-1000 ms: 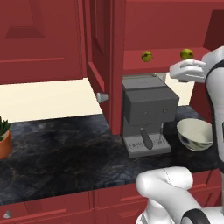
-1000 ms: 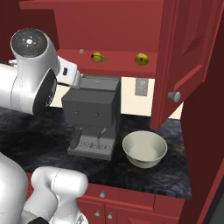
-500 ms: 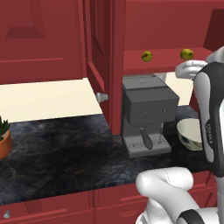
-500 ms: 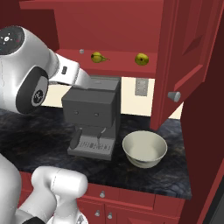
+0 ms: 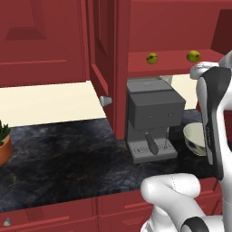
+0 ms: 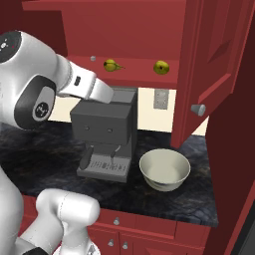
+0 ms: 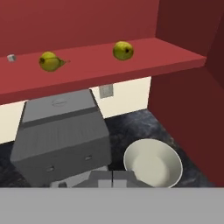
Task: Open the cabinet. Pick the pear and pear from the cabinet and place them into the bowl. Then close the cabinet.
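Apparently both pears [image 7: 123, 50] sit above the shut gripper [image 7: 112, 176].

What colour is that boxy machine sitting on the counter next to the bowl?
The coffee machine is dark grey all over, seen best in the right base view.

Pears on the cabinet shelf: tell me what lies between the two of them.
Nothing. In the hand view, the left pear and the right pear sit apart on the cabinet shelf, with only bare red shelf between them. The right base view shows the same gap.
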Available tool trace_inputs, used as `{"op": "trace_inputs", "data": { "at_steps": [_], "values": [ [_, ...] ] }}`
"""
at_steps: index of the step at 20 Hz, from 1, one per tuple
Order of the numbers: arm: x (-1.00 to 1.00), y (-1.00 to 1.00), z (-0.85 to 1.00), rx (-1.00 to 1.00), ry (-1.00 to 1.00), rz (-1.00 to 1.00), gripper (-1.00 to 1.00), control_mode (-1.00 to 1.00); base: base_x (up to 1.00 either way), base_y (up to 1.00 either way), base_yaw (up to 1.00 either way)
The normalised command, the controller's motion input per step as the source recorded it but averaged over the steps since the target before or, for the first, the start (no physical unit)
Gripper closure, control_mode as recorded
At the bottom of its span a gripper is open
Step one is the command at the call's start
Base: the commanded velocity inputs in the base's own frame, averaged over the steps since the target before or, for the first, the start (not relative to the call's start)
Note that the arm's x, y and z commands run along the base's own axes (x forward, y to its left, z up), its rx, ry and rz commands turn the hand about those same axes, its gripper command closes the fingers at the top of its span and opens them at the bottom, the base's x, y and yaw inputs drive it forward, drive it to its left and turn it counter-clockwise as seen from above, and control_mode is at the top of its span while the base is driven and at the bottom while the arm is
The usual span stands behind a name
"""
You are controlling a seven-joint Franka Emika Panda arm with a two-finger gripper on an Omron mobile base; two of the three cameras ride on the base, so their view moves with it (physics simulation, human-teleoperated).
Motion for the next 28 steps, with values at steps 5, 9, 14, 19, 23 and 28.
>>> {"op": "trace_inputs", "data": {
  "at_steps": [5,9,14,19,23,28],
  "values": [
    [0.0,-0.14,0.0,0.0,0.0,-0.08,-1.0,-1.0,0.0,0.0,0.0],
    [0.0,-0.01,0.0,0.0,0.0,-0.02,-1.0,-1.0,0.0,0.0,0.0],
    [0.0,-0.16,0.0,0.0,0.0,0.0,-1.0,-1.0,0.0,0.0,0.0],
    [0.17,-0.24,0.0,-0.01,0.0,0.06,-1.0,-1.0,0.0,0.0,0.0],
    [0.21,-0.18,0.0,-0.03,0.0,0.06,-1.0,-1.0,0.0,0.0,0.0],
    [0.31,-0.18,0.0,-0.03,0.0,0.04,-1.0,-1.0,0.0,0.0,0.0]
  ]
}}
